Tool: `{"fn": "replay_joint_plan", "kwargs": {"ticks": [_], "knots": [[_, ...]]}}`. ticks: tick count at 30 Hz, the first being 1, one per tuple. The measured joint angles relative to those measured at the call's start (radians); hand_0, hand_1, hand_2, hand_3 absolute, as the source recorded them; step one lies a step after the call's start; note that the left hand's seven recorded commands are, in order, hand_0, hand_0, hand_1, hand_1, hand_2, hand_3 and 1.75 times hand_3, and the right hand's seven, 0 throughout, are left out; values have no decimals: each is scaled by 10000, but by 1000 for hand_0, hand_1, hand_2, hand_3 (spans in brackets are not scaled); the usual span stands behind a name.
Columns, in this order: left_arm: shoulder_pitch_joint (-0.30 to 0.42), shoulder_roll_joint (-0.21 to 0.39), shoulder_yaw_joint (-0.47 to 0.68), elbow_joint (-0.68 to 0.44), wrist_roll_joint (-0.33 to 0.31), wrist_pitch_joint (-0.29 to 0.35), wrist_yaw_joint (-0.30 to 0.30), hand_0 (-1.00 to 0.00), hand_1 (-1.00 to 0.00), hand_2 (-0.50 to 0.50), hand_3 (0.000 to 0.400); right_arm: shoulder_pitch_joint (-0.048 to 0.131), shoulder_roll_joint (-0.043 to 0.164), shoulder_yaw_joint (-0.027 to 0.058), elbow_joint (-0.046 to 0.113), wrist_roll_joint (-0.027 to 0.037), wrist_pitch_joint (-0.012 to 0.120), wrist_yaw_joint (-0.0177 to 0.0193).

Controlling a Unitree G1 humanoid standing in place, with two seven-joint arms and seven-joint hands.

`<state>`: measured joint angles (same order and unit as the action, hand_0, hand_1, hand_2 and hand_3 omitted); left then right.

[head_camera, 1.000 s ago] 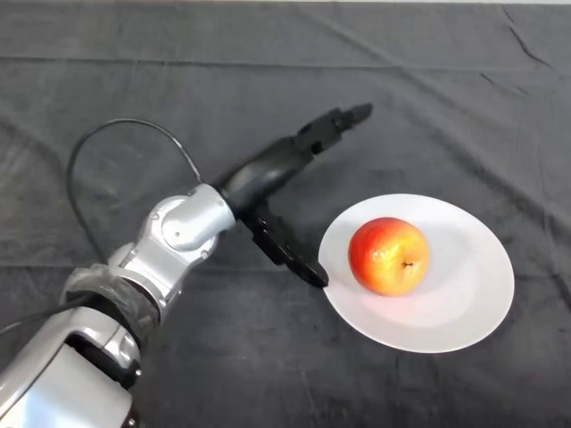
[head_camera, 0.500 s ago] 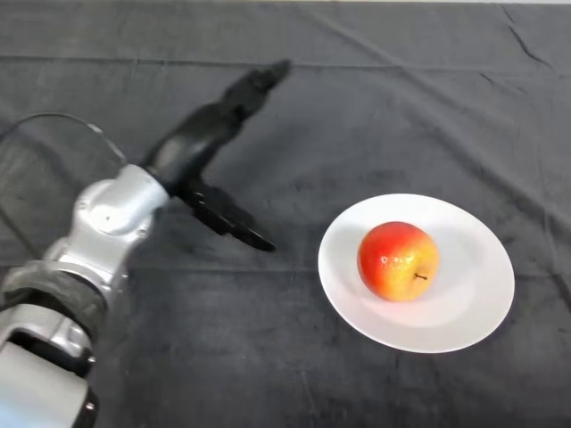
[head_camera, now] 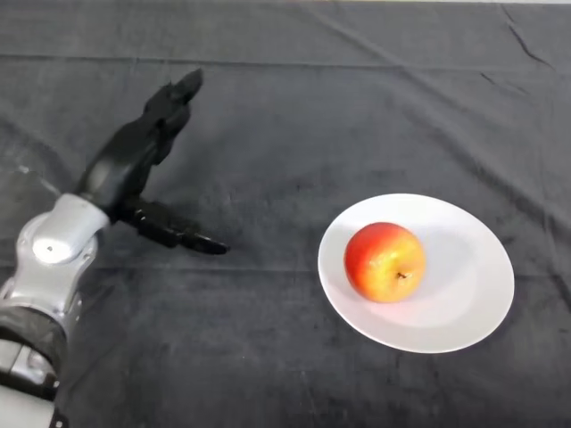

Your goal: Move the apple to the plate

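A red and yellow apple lies on the white plate at the right of the table, a little left of the plate's middle. My left hand hovers at the far left, well away from the plate. Its fingers stretch diagonally toward the back right and its thumb points right. The hand is open and holds nothing.
A dark wrinkled cloth covers the whole table. My silver-grey forearm comes in from the lower left corner.
My hand has drawn back to the left, away from the plate, staying open. The apple has rocked slightly to the left on the plate.
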<state>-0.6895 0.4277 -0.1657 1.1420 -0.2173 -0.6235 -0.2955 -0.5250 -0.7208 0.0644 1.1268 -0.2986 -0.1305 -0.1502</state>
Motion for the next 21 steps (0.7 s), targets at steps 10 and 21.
{"fn": "replay_joint_plan", "kwargs": {"ticks": [10,21], "knots": [[772,176,992,28,-462,447,-12,0,0,0,0,3,7,12,5,-2,3,0],[895,280,2447,29,-1556,932,-241,0,0,0,0,10,12,11,9,-1,6,0]]}}
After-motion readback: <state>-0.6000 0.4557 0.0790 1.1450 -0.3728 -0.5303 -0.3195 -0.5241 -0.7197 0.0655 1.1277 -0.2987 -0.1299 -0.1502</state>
